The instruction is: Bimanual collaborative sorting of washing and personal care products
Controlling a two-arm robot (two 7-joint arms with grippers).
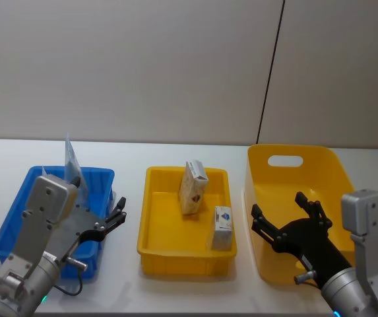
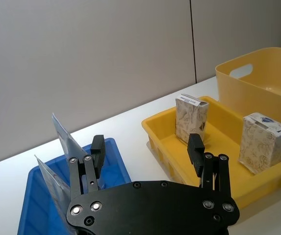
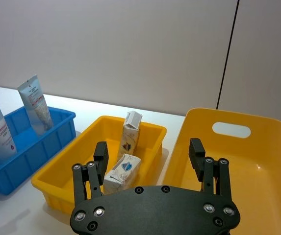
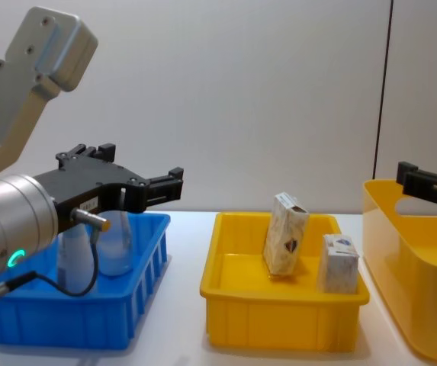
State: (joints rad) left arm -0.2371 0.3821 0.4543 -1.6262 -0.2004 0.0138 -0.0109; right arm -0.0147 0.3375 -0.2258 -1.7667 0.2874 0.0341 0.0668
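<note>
Head view: left gripper (image 1: 113,216) spread wide and empty over the near right corner of the blue bin (image 1: 14,211); right gripper (image 1: 278,206) equally wide and empty over the yellow tub (image 1: 294,173).
Left wrist view: two tubes (image 2: 63,137) leaning upright in the blue bin, just beyond the fingers.
Right wrist view: tall carton (image 3: 130,134) standing, short carton (image 3: 121,171) near it, both in the yellow tray (image 3: 62,171).
Chest view: cartons slightly apart, the tall carton tilted; tubes behind the left gripper.
Handling: cartons likely light and stiff but crushable, best pinched across the narrow faces at mid-height; tubes likely soft and slick, better taken lightly across the flat upper part.
</note>
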